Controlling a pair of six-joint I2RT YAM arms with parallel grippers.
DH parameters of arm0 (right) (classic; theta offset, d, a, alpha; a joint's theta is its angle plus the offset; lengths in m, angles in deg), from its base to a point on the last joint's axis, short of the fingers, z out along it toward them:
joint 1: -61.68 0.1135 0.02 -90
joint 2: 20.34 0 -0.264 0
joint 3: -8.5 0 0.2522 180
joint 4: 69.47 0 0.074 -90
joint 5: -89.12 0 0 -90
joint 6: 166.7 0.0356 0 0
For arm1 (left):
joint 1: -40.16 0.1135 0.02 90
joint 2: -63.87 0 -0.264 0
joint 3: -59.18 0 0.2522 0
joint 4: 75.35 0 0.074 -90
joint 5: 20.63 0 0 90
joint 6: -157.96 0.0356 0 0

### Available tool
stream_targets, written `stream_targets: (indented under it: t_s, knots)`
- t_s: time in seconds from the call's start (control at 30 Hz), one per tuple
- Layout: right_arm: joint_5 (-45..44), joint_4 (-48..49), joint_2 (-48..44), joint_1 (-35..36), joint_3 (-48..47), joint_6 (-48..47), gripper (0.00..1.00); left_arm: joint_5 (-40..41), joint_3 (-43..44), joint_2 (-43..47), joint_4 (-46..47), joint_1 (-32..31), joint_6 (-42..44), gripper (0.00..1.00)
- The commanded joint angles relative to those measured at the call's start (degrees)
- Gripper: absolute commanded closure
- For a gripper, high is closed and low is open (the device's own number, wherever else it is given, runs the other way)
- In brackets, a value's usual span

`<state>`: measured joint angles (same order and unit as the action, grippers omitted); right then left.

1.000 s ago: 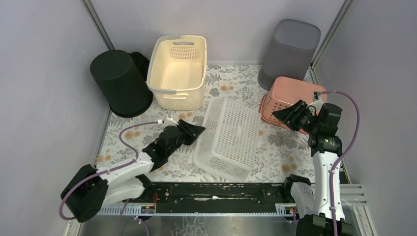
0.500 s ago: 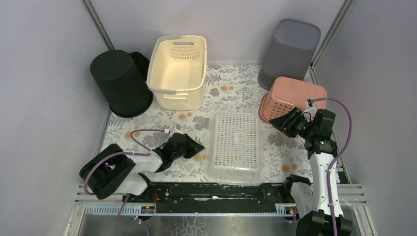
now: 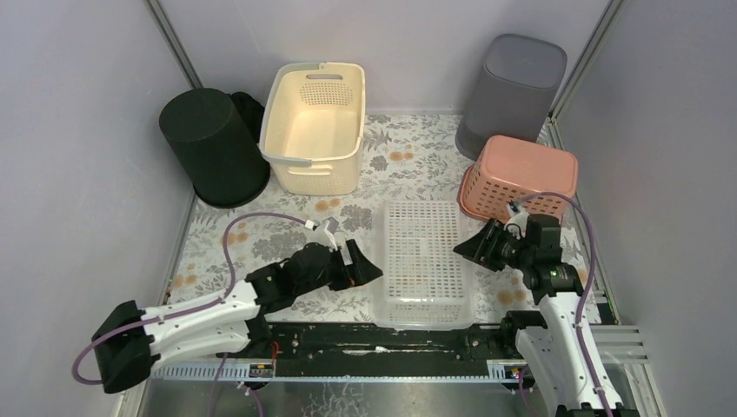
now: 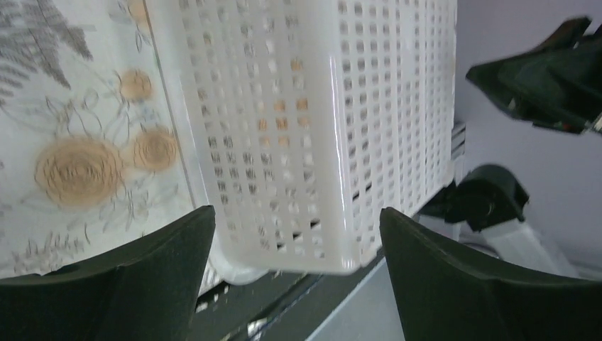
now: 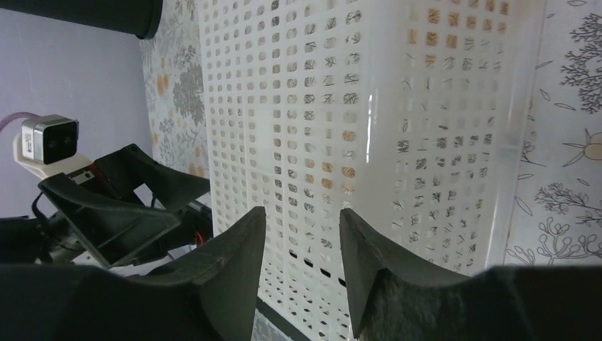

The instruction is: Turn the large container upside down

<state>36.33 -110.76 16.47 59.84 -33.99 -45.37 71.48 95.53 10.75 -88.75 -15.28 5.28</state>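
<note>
Top external view has the white basket (image 3: pixel 423 261) lying bottom-up at the near middle of the table (image 3: pixel 408 165), and it's flanked: left gripper (image 3: pixel 369 266) just beside its left wall, jaws wide apart, right gripper (image 3: pixel 465 246) just beside its right wall, jaws apart too, gripping nothing

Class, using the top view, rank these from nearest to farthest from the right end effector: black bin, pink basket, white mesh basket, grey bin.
1. white mesh basket, centre, directly alongside
2. pink basket, right side, just behind
3. grey bin, back right corner
4. black bin, back left
</note>
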Motion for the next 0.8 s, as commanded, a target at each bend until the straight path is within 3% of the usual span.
stream_targets:
  t_s: [0.0,0.4,0.63,0.77]
  knots:
    - [-6.0,-1.9,-2.2,5.1,0.0,1.5,0.49,5.3,2.9,3.9,-14.2,-6.2,2.4,0.06]
    - [-19.2,-6.3,-5.3,10.3,0.5,6.3,0.4,17.5,12.3,-9.3,-14.3,-22.7,-0.3,0.04]
    - [-19.6,3.6,3.1,12.8,5.3,8.1,0.42,20.4,12.3,-13.3,-13.1,-22.8,0.5,0.03]
    - [-21.3,11.0,9.4,15.5,5.1,10.1,0.45,16.6,11.8,-19.2,-7.6,-16.7,3.6,0.03]
